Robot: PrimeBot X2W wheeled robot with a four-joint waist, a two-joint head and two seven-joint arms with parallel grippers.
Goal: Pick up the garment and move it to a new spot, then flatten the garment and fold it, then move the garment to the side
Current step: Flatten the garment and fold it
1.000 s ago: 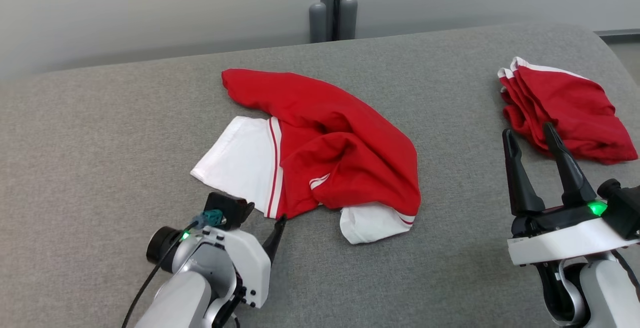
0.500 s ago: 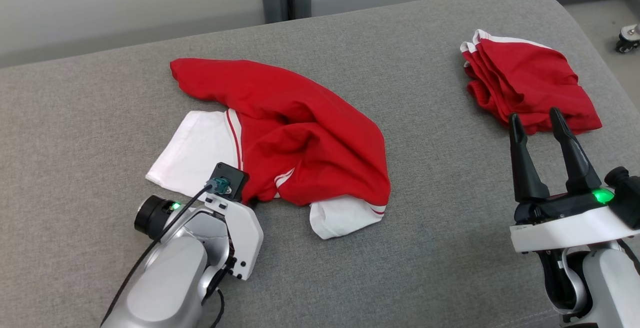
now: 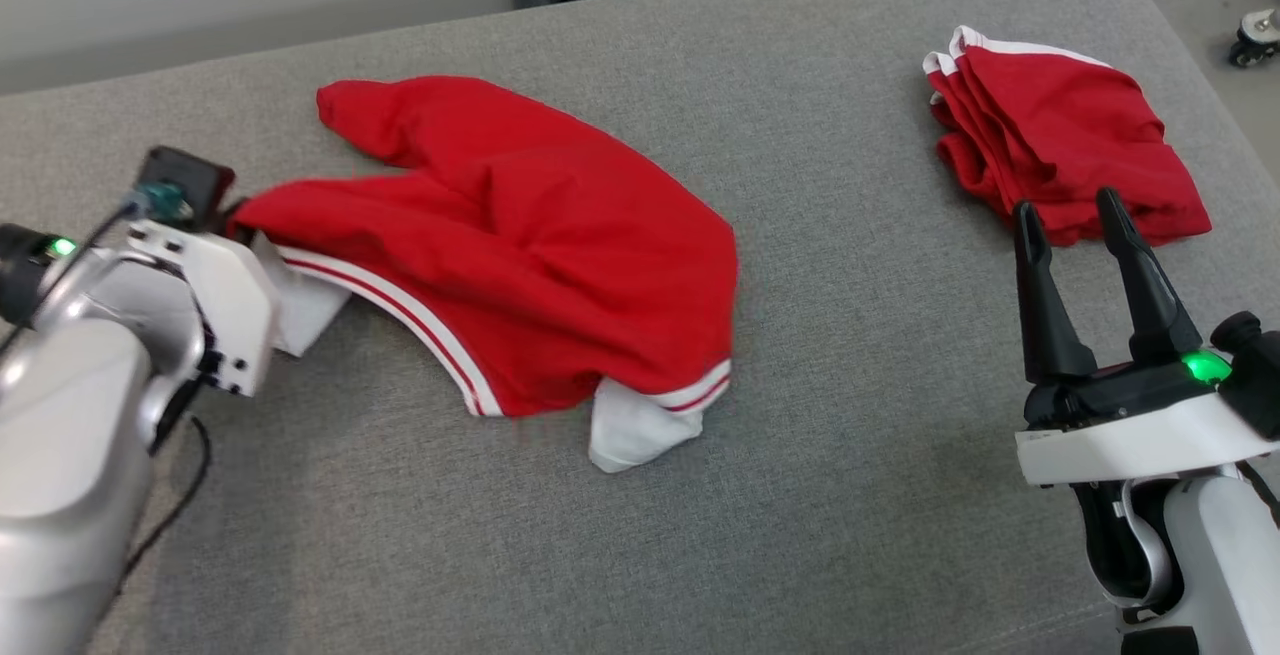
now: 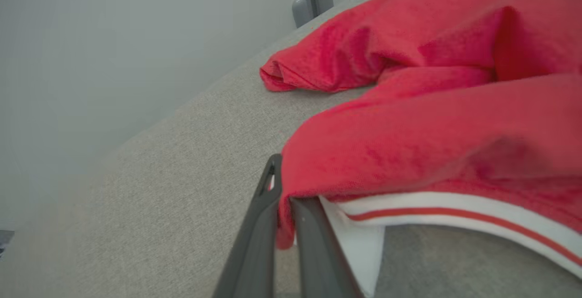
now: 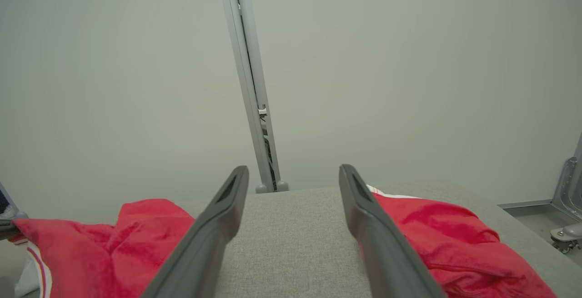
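Crumpled red knit garment [image 3: 540, 235] with white striped trim is lying on the grey woven worktop [image 3: 800, 455]; left gripper [image 4: 285, 189] is pinching its hem, right gripper [image 3: 1065, 207] is gaping wide.

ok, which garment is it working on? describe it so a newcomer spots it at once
On the grey padded table, look at the middle, left of the neatly folded red garment by the right edge. It is the loose, crumpled red garment with white panels and red-and-white striped trim, and the one whose left corner is pinched in the left gripper.
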